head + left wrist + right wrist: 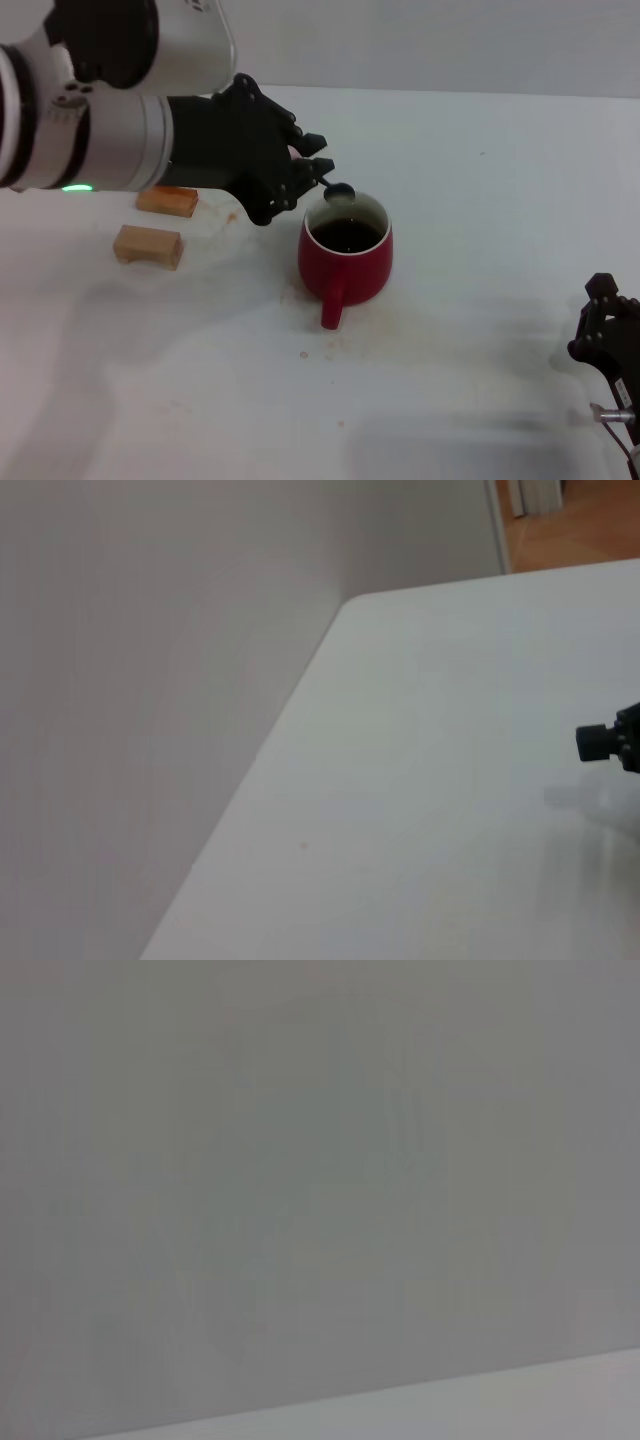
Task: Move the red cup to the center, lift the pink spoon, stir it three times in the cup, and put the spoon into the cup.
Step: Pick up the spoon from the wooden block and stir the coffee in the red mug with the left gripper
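The red cup [346, 262] stands near the middle of the white table in the head view, dark liquid inside, its handle pointing toward the front edge. My left gripper [312, 176] hovers just left of the cup's rim and is shut on the pink spoon [338, 190]. Only the spoon's grey metal bowl shows, poking out over the cup's far-left rim; the handle is hidden in the fingers. My right gripper [606, 335] rests at the table's front right corner, far from the cup. The left wrist view shows mostly bare table and a wall.
Two tan wooden blocks [168, 201] [148, 246] lie left of the cup, under my left arm. Brown specks dot the table around the cup's base. The table's far edge runs along the wall.
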Robot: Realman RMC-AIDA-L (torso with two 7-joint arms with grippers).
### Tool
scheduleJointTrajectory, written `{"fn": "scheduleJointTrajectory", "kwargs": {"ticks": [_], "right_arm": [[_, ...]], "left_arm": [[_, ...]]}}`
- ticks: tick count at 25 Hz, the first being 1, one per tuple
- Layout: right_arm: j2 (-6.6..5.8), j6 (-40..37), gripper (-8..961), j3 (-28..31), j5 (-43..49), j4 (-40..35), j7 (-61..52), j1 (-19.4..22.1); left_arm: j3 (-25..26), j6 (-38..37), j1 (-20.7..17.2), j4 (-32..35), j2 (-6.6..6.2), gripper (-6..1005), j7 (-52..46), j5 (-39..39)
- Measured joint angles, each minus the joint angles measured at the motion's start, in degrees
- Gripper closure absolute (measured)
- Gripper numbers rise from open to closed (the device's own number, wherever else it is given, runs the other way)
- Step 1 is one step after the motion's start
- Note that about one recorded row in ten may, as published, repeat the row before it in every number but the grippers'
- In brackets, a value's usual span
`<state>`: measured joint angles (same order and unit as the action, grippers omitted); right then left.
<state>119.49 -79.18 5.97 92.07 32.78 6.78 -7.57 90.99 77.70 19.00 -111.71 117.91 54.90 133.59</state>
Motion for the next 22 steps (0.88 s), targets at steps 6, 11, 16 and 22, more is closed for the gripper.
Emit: {"fn": "scheduleJointTrajectory", "kwargs": {"ticks": [6,11,16,22], "right_arm": [[-0.05,-0.6,952,0.0,0.0,0.0,0.0,0.0],[-0.05,-0.9,952,0.0,-0.1,0.0,0.0,0.0],[-0.06,-1.2,952,-0.3,-0.1,0.0,0.0,0.3],[-0.06,-1.3,952,-0.4,-0.1,0.0,0.0,0.5]], "left_arm": [[-0.8,-1.9,2.0,6.1,0.04,858,1.2,0.1],[-2.1,-4.2,3.2,9.8,0.04,858,2.1,0.3],[-2.1,-6.1,5.4,15.0,0.04,859,2.6,0.5],[-2.2,-8.6,8.1,20.7,0.05,859,3.9,0.5]]}}
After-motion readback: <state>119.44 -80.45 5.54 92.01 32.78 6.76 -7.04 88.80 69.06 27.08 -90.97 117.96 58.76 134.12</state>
